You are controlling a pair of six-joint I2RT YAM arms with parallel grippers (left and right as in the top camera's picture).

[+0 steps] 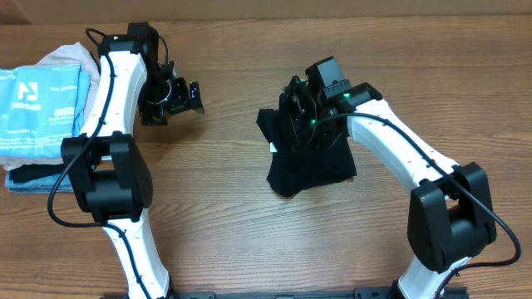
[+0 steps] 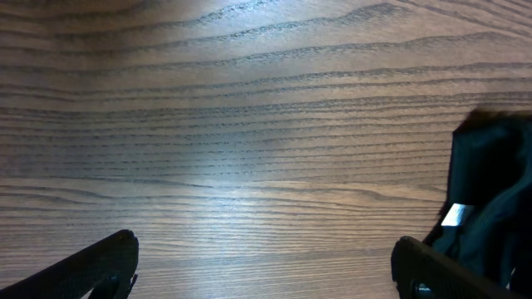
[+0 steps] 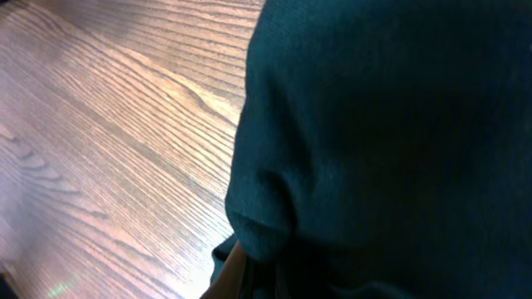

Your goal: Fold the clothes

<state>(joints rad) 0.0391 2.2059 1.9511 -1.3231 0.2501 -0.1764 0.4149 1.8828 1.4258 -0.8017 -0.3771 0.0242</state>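
A black garment (image 1: 309, 166) lies bunched on the wooden table right of centre. My right gripper (image 1: 299, 112) is at its upper part, with cloth gathered up around it. In the right wrist view the dark cloth (image 3: 391, 124) fills most of the frame and the closed fingers show at the bottom edge. My left gripper (image 1: 179, 98) is open and empty above bare wood, well left of the garment. In the left wrist view its two fingertips (image 2: 266, 270) stand wide apart. The garment's edge (image 2: 495, 183) with a white tag (image 2: 453, 216) shows at the right.
A stack of folded clothes (image 1: 37, 108) sits at the table's left edge, with a light blue printed shirt on top, a pale pink piece (image 1: 71, 56) behind it and dark and blue pieces (image 1: 29, 178) below. Bare wood lies between the grippers.
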